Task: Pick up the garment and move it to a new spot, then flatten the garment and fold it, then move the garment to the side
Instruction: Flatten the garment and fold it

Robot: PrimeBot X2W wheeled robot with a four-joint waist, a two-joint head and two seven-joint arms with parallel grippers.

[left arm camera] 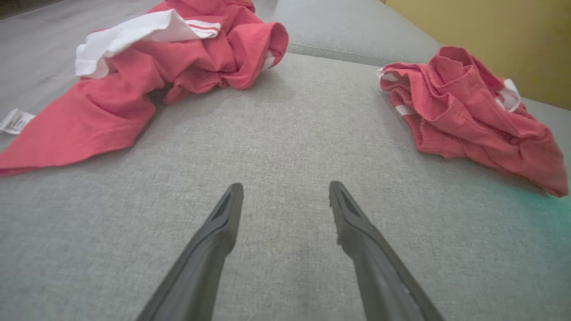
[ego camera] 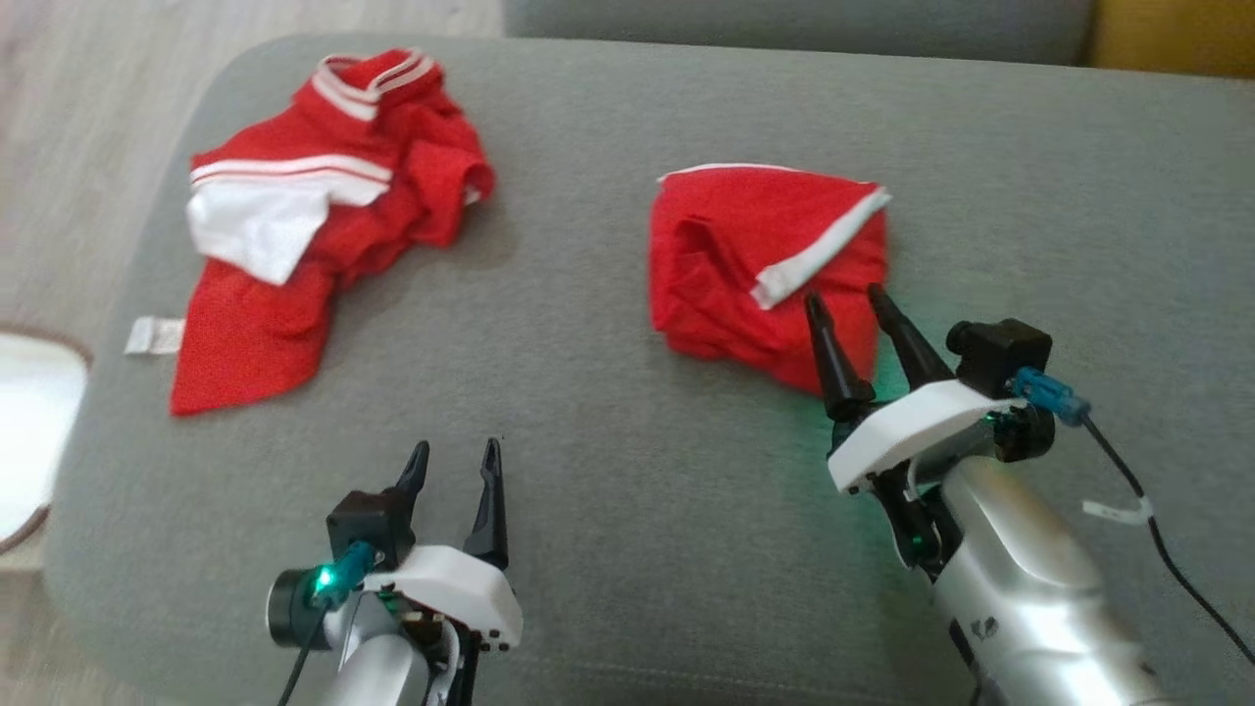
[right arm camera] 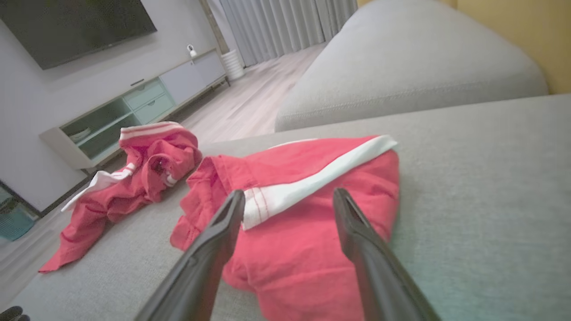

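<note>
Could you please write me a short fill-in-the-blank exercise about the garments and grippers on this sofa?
The crumpled garment and the banded garment on the grey cushion are mainly ____. The right gripper, its jaws ____, points at the banded garment's near edge. The left gripper is over bare cushion, holding ____. A small white label lies beside the crumpled garment, on the robot's ____ side.
Missing words: red; open; nothing; left.

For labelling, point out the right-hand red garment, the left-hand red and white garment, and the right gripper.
right-hand red garment (ego camera: 726, 245), head view, its red middle.
left-hand red and white garment (ego camera: 255, 221), head view, its white panel.
right gripper (ego camera: 843, 295), head view, between its fingertips.
</note>
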